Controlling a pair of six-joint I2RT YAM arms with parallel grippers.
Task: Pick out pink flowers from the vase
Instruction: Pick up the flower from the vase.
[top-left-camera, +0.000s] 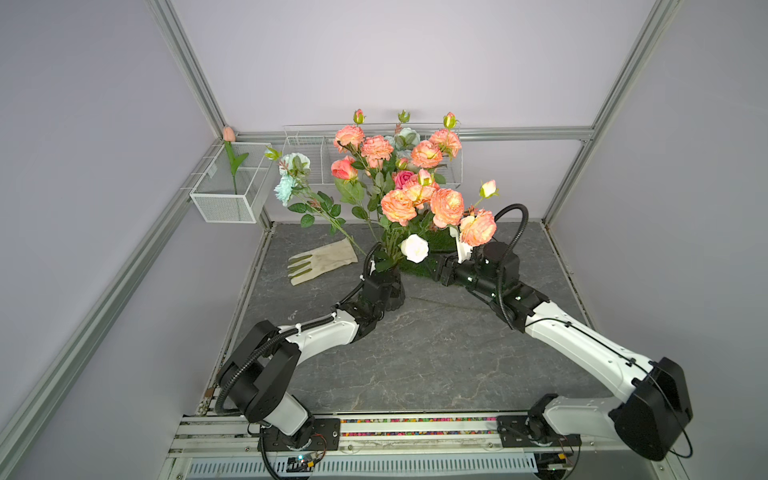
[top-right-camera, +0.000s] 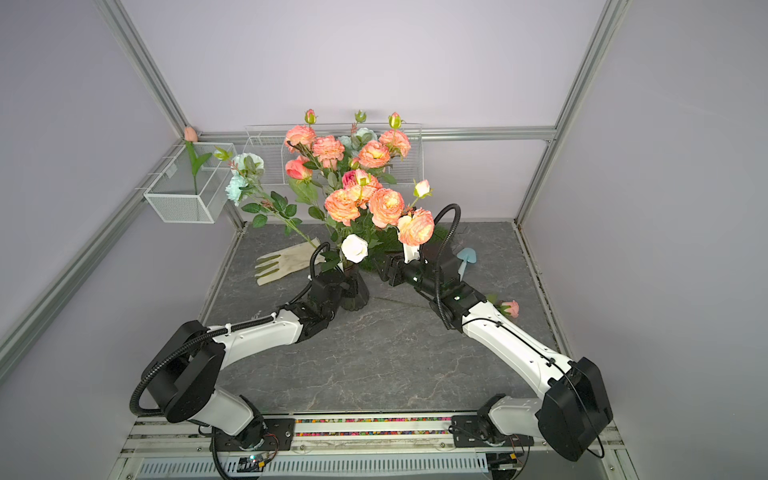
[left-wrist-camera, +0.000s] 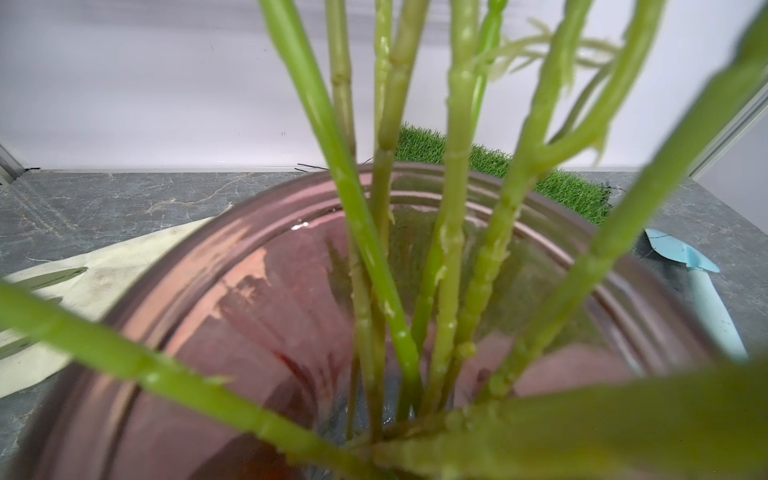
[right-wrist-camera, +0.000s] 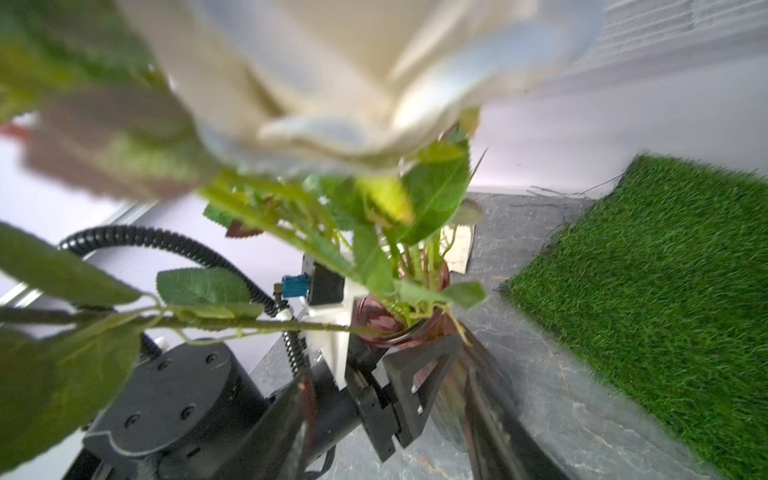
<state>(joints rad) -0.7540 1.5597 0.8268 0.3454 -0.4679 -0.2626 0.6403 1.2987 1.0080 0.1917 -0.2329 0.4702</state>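
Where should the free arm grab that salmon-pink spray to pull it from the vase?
Low on its stem, where the stems run bare just above the vase rim, approached sideways from where the right gripper sits, jaws across the stem. The pink flowers are soft and ruffled; the stems there stand near upright, so it should lift straight out.

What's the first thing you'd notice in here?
The big bunch of pink flowers bursting up from the dark vase in the middle of the table, with one white rose low in front. The left gripper's fingers clamp the vase's neck, and a pale glove lies beside it.
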